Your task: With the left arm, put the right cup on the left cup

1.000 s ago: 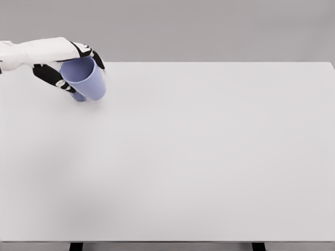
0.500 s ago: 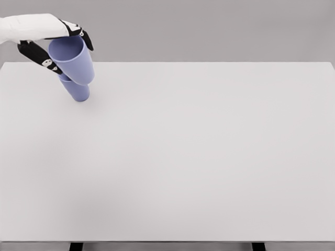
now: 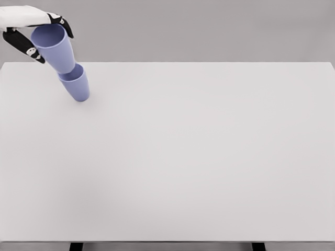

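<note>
Two lavender-blue cups show in the head view at the table's far left. One cup stands on the white table. The other cup hangs above it, its base just at the standing cup's rim and its mouth leaning up and to the left. My left hand comes in from the upper left corner and is shut on this raised cup, black-tipped fingers wrapped around its upper wall. The right arm is out of view.
The table's far edge runs just behind the cups, with a plain grey wall beyond it. Two dark table legs show under the near edge.
My left hand has lifted the held cup up and to the left, from beside the standing cup to above it. The standing cup, earlier mostly hidden, now shows almost fully.
</note>
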Controlling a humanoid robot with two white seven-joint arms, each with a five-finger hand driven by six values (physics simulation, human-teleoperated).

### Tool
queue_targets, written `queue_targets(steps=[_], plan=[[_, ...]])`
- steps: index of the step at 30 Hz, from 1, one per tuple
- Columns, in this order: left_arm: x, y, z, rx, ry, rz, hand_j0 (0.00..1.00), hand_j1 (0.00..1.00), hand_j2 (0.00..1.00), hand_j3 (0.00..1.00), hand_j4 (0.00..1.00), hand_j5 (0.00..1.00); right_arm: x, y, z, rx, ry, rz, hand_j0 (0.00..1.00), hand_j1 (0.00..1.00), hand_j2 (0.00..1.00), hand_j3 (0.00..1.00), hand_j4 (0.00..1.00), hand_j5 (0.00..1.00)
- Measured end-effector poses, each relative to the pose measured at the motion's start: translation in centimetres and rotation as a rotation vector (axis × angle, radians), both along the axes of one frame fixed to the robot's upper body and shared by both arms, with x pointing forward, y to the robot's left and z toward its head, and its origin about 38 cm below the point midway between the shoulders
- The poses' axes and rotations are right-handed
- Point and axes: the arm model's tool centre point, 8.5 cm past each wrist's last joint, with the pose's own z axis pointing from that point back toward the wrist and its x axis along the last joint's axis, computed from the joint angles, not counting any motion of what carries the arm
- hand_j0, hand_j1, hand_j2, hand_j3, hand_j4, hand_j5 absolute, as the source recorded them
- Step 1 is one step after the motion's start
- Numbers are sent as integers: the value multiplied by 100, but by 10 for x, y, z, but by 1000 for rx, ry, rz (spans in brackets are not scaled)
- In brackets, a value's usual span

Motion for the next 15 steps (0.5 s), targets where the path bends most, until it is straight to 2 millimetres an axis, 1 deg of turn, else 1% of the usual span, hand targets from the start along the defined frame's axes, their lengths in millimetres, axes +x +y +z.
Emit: queue_targets(steps=[4, 9, 15], plan=[[10, 3, -5, -5, 9, 37, 47, 47, 47, 47, 47, 47, 0, 0, 0, 0, 0, 0, 100, 100, 100, 100, 100, 100], [21, -1, -13, -12, 23, 58, 47, 47, 47, 47, 47, 47, 0, 0, 0, 0, 0, 0, 100, 100, 100, 100, 100, 100], [27, 0, -19, -14, 32, 84, 47, 47, 47, 47, 47, 47, 0, 0, 0, 0, 0, 0, 100, 100, 100, 100, 100, 100]])
